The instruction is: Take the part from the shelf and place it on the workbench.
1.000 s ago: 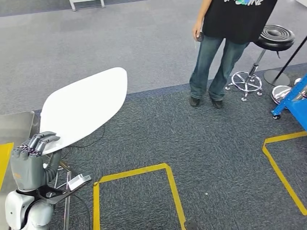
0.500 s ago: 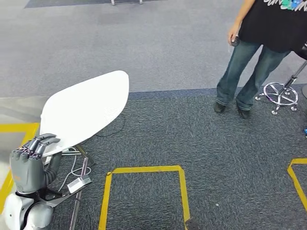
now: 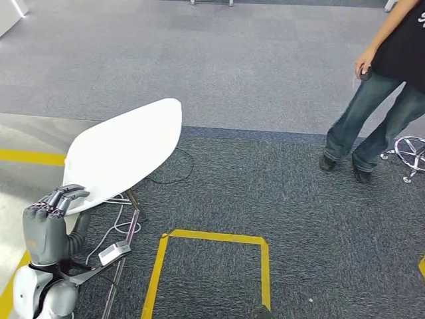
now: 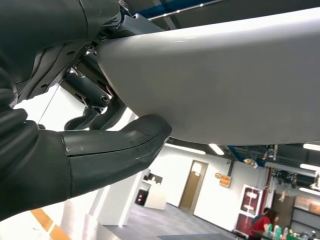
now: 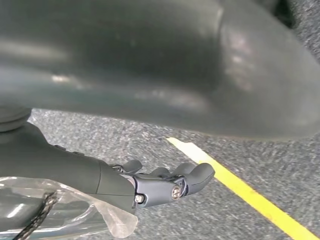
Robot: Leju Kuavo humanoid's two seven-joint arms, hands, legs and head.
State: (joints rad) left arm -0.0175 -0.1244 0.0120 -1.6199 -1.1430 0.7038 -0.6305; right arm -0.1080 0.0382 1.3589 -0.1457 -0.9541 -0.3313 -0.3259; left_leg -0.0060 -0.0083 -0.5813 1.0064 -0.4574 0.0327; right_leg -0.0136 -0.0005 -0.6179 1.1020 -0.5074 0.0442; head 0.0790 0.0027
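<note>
The part is a large white oval panel (image 3: pixel 123 153), held above the carpet at the left of the head view. My left hand (image 3: pixel 48 222) grips its near end, with fingers (image 3: pixel 65 195) lying over the top edge. In the left wrist view the thumb (image 4: pixel 113 155) presses the panel's grey underside (image 4: pixel 226 85). My right hand (image 5: pixel 166 182) hangs over the carpet, its fingers slightly bent and holding nothing.
A person (image 3: pixel 380 100) in jeans stands at the far right beside a stool base (image 3: pixel 414 149). A yellow tape rectangle (image 3: pixel 215 237) marks the dark carpet ahead. Cables lie under the panel. A shiny grey surface (image 3: pixel 30 136) with a yellow stripe lies at left.
The camera has turned left, so the whole scene has slid right. The person now stands at the right edge. The panel stays in my left hand.
</note>
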